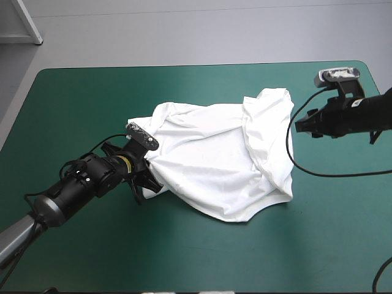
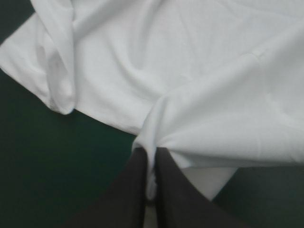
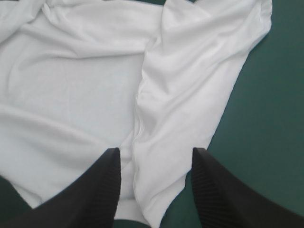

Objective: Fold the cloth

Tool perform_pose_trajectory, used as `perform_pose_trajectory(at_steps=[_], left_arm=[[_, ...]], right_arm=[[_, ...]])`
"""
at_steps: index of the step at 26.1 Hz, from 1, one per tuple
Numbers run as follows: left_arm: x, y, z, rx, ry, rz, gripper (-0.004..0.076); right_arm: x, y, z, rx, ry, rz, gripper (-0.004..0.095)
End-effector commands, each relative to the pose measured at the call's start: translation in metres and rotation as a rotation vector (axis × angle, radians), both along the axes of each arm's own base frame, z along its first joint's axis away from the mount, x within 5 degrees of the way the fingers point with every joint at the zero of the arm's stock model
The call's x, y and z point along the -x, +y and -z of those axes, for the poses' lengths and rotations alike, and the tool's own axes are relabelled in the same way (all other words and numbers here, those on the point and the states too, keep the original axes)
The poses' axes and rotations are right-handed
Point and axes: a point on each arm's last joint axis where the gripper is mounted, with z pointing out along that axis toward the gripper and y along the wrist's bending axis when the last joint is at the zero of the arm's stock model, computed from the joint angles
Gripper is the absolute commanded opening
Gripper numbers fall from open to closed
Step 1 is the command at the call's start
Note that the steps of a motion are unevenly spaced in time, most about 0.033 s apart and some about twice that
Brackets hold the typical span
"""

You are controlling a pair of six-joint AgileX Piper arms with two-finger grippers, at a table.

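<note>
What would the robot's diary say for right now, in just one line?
T-shirt: spread rumpled on teal-green cover | left gripper: shut on T-shirt edge | right gripper: open over T-shirt, not holding

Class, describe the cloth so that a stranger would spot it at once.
Find the teal-green table. Near its middle lies a white T-shirt, loosely spread, its left edge pinched by the left gripper. It alone is white and soft.

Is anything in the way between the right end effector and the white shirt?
Nothing visible is in the way. The right end effector is open, and only the white short-sleeved T-shirt shows in its gap and ahead of it. The left end effector is shut on an edge of that T-shirt.
</note>
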Motion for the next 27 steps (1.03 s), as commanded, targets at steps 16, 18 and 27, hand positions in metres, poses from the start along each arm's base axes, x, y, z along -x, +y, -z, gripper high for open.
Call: perform_pose_trajectory(at_steps=[16,18,27], left_arm=[[-0.036,0.048,-0.036,0.062,-0.069,-0.118,0.0022],[-0.037,0.047,-0.034,0.065,-0.052,-0.121,0.0022],[-0.036,0.047,-0.032,0.063,-0.042,-0.121,0.0022]], right_arm=[[-0.067,0.030,0.131,0.118,-0.066,0.044,0.0445],[-0.079,0.031,0.137,0.118,-0.062,0.049,0.0455],[-0.122,0.035,0.148,0.147,-0.035,0.024,0.0513]])
